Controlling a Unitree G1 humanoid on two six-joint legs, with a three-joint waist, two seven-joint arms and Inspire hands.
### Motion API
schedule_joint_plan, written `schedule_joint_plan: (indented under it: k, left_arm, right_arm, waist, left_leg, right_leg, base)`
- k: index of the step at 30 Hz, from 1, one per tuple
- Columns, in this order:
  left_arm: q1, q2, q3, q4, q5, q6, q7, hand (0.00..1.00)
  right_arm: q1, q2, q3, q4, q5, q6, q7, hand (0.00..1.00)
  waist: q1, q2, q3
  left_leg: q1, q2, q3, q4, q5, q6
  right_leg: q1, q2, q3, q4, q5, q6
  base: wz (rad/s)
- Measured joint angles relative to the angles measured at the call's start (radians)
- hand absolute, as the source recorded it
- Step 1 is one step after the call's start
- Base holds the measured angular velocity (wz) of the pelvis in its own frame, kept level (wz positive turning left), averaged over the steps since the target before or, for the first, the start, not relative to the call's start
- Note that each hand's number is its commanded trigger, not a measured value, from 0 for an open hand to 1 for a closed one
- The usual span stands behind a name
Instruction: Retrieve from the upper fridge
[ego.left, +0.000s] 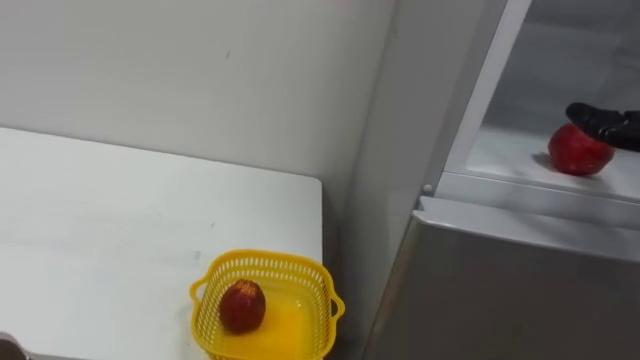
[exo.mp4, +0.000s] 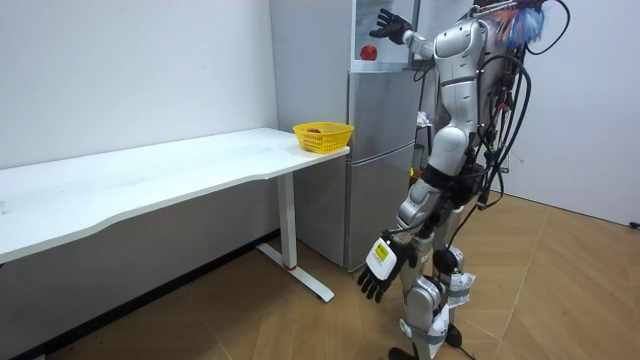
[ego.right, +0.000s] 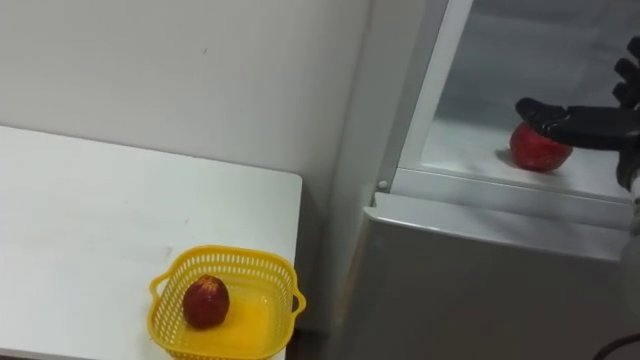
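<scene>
red apple (ego.right: 538, 150) sits on the open upper fridge shelf (ego.right: 460, 152), right of frame. right hand (ego.right: 575, 117) lies over its top, fingers straight, not closed. likely firm, smooth, rolls easily: cup its sides. left hand (exo.mp4: 380, 265) hangs relaxed.

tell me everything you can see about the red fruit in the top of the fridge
The red fruit is round and deep red with smooth, slightly shiny skin; apple or pomegranate, I cannot tell. It sits on the pale shelf of the open upper fridge compartment, a little back from its front edge. The right hand reaches in with straight dark fingers lying across its top, not curled round it. The left hand hangs low by the robot's side, far from it.
</scene>
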Motion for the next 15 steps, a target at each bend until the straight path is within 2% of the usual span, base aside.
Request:
schedule_joint_plan:
  k: [9,15]
  left_arm:
    - [0.010,0.000,-0.003,-0.006,0.001,0.000,-0.005,0.00]
    - [0.028,0.000,-0.003,-0.006,0.001,0.010,-0.022,0.00]
  right_arm:
    - [-0.010,-0.006,0.025,0.112,0.001,0.001,0.041,0.00]
    - [-0.043,-0.006,0.034,0.160,0.000,0.009,0.053,0.00]
  waist:
    - [0.004,-0.001,-0.0022]
    - [0.001,0.025,-0.0059]
  left_leg:
    - [0.003,0.000,0.001,0.009,0.000,0.000]
    - [0.005,0.001,0.002,0.009,0.000,-0.001]
  right_leg:
    - [0.005,-0.001,0.000,0.001,0.000,0.000]
    - [0.006,0.000,0.000,0.002,0.000,0.000]
  base:
    - [0.00]
    - [0.00]
